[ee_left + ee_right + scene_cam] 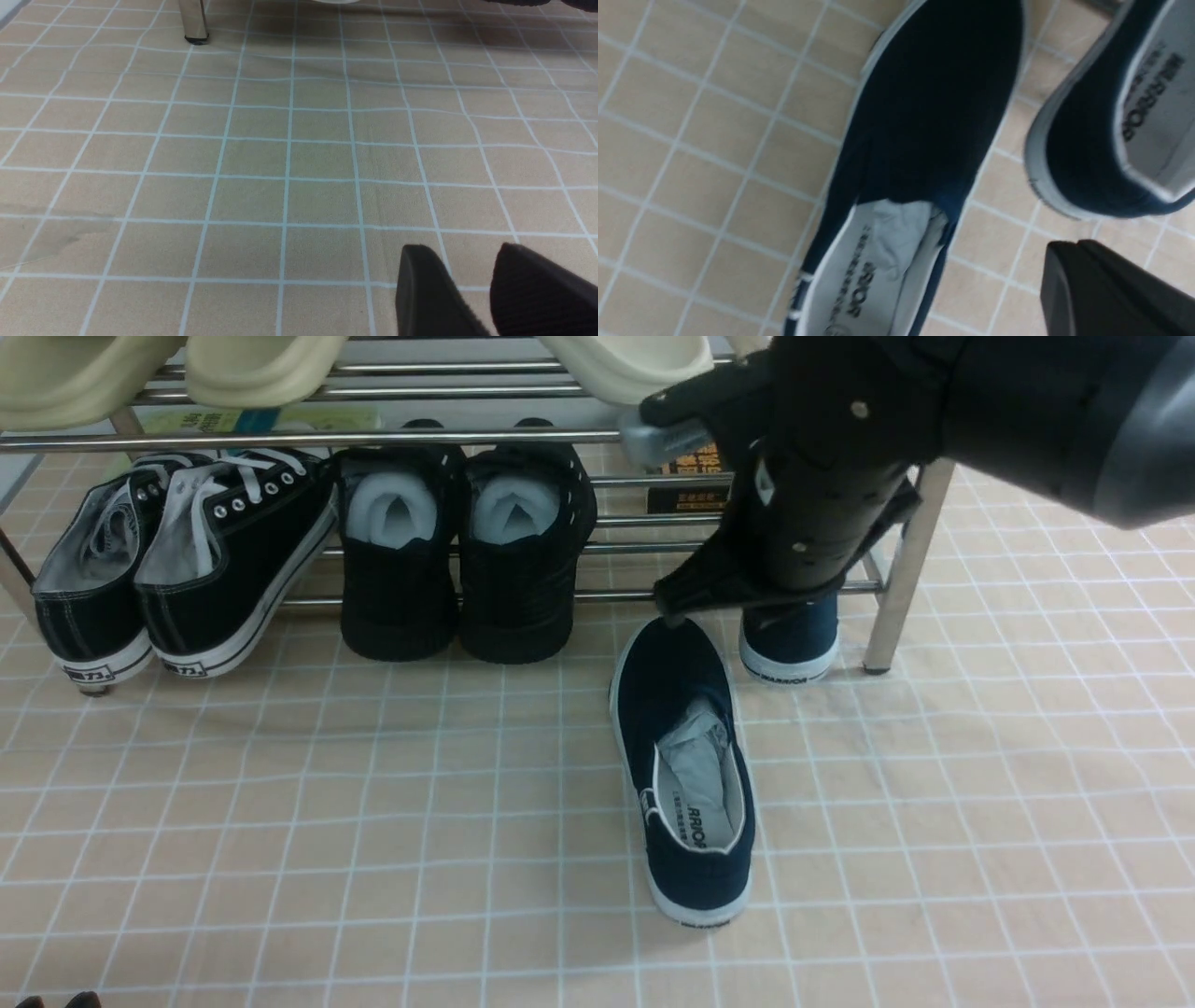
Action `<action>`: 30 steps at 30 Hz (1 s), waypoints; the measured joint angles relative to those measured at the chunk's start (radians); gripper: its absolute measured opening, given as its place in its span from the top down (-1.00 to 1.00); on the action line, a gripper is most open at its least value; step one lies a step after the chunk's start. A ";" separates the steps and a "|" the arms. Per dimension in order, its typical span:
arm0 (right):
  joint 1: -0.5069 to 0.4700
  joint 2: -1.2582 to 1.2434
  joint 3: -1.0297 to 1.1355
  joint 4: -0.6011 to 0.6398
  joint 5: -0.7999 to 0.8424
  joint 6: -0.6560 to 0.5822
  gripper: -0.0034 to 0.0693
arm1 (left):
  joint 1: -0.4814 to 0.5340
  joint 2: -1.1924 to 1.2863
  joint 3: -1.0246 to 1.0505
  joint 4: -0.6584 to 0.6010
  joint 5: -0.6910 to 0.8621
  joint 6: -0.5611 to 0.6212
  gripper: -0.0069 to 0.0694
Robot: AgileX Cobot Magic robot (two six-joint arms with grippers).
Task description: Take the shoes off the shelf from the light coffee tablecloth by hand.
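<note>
One navy shoe point(686, 775) lies flat on the light coffee tablecloth point(373, 859) in front of the shelf point(373, 439), toe toward the rack. The heel of the other navy shoe point(789, 649) shows at the shelf's bottom tier beside the right leg; the arm hides the rest of it. My right gripper point(667, 607) hangs shut and empty just above the lying shoe's toe. In the right wrist view the right gripper point(1057, 249) is over bare cloth between the lying shoe point(924, 116) and the other shoe point(1087, 154). My left gripper point(467, 254) is open over bare cloth.
Black lace-up sneakers point(187, 560) and all-black shoes stuffed with white paper point(457, 560) lean on the bottom tier to the left. Cream slippers point(261, 369) sit on the upper tier. A chrome leg point(901, 569) stands at the right, another chrome leg point(194, 21) ahead of the left gripper.
</note>
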 joint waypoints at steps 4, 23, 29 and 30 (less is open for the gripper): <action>-0.060 0.026 0.000 -0.002 -0.090 0.008 0.79 | 0.000 0.000 0.000 0.000 0.000 0.000 0.19; -0.090 0.195 -0.003 -0.076 -0.349 0.015 -0.20 | 0.000 0.000 0.000 0.002 0.000 0.000 0.19; -0.090 0.224 -0.003 -0.101 -0.353 0.054 0.03 | 0.000 0.000 0.000 0.002 0.000 0.000 0.19; -0.090 0.224 -0.003 -0.103 -0.352 0.056 0.06 | 0.000 0.000 0.000 0.002 0.000 0.000 0.19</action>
